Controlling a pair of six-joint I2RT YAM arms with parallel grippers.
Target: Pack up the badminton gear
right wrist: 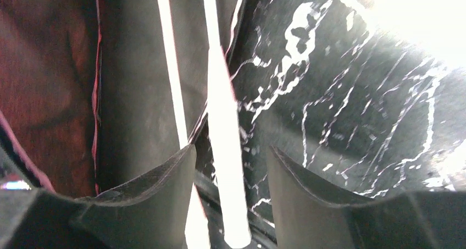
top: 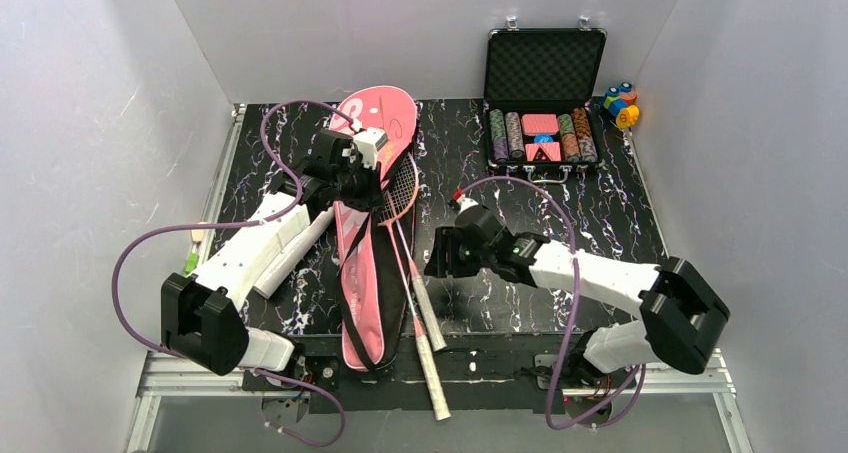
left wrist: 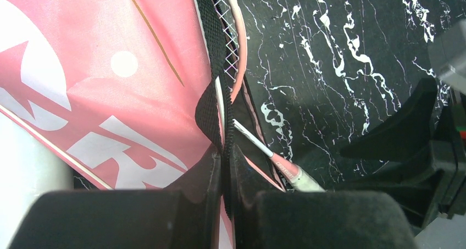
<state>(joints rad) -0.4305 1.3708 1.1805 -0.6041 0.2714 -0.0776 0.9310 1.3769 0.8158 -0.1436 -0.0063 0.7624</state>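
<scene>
Pink bag (top: 352, 253) lies lengthwise at centre frame on the black marbled tabletop (top: 600, 213), its mouth open along the right edge. The rackets (top: 427, 323) have their heads inside the bag, and their white handles trail out toward the bottom edge.

Top view:
- Left arm reaches up from lower left. The left hand (top: 372, 185) is at the bag's right edge, upper centre.
- A white tube (top: 285, 268) lies just beside the left forearm.
- Right arm is bent in from lower right. The right hand (top: 432, 258) points left, at the racket shafts.
- A black case of poker chips (top: 540, 123) stands open at upper right, with toy blocks (top: 620, 105) beside it.

Left wrist view:
- Left hand (left wrist: 226, 166) is pinched fully closed on the black zip edge of the pink bag (left wrist: 110, 67).
- A racket shaft (left wrist: 258, 144) emerges just right of the pinch.
- Racket strings show at top centre.

Right wrist view:
- Right hand (right wrist: 231, 172) has its fingers (right wrist: 159, 188) apart, gripping nothing.
- One white racket handle (right wrist: 222, 150) runs down the gap between them with clearance on both sides.
- The second shaft passes behind the left finger.
- The bag's dark interior fills the left of the frame, and tabletop (right wrist: 329, 122) fills the right.
</scene>
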